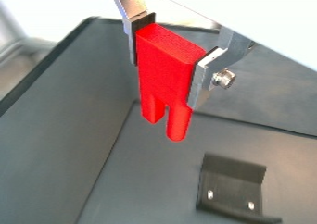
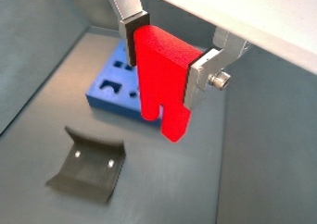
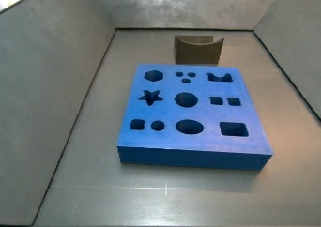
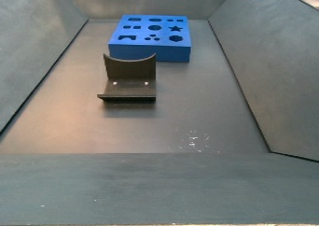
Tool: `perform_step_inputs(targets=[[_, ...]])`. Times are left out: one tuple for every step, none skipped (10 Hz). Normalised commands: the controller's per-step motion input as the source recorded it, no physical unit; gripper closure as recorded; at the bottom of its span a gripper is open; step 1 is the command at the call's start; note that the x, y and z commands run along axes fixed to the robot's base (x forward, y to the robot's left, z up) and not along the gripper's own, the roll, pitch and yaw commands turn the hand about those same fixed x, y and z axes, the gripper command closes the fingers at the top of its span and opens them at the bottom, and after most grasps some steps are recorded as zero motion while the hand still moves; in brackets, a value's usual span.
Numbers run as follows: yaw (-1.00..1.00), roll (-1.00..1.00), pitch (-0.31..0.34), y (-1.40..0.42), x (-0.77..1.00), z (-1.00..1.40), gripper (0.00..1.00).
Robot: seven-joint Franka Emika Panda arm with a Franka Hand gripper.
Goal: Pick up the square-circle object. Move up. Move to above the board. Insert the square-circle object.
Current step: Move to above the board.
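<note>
Claw (image 1: 173,54) clamped on the square-circle object (image 1: 166,80), silver fingers (image 2: 207,68) pinching its upper end, two prongs pointing down, held in the air above the grey floor. In a wrist view the board (image 2: 114,84) lies below and behind the block, fixture (image 2: 89,163) beside it. Both side views show board (image 3: 191,113) and fixture (image 4: 129,77) only, no claw.

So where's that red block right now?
The square-circle object hangs prongs-down, clamped in the end effector in both wrist views, lifted off the floor, with the board and fixture below; neither side view shows it.
</note>
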Motion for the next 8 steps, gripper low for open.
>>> perform_step_inputs(targets=[[1.0,0.0,0.036,-1.0,0.05,-0.01,1.0],[1.0,-0.02,0.04,-1.0,0.06,-0.01,1.0],[1.0,0.0,0.045,-1.0,0.06,-0.01,1.0],[0.81,0.03,0.056,-1.0,0.08,-0.01,1.0],[0.64,0.02,0.058,-1.0,0.08,-0.01,1.0],[0.35,0.04,0.056,-1.0,0.1,-0.01,1.0],[0.19,0.04,0.06,-1.0,0.11,0.0,1.0],[0.06,0.03,0.066,-1.0,0.14,0.0,1.0]])
